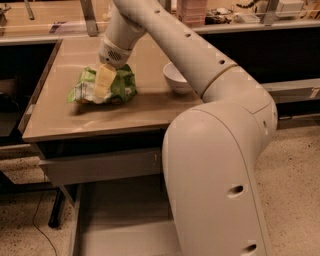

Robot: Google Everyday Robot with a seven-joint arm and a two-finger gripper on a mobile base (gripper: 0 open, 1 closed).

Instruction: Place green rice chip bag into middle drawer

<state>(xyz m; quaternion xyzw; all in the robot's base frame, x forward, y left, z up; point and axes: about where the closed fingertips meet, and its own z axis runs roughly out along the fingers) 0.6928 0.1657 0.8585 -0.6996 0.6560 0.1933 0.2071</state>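
The green rice chip bag [122,86] lies crumpled on the tan table top [125,112], left of the white bowl [176,78]. My gripper [103,86] points down from the arm and is still coming down over the middle of the bag, covering part of it. The bag still lies on the table. The middle drawer [125,220] stands pulled out below the table front, showing a plain grey floor and a thin left wall. My own arm hides its right part.
A grey drawer front [100,167] sits just under the table edge. My big white arm housing [220,175] fills the right foreground. Shelves with clutter [220,12] run along the back. Speckled floor [295,190] lies to the right.
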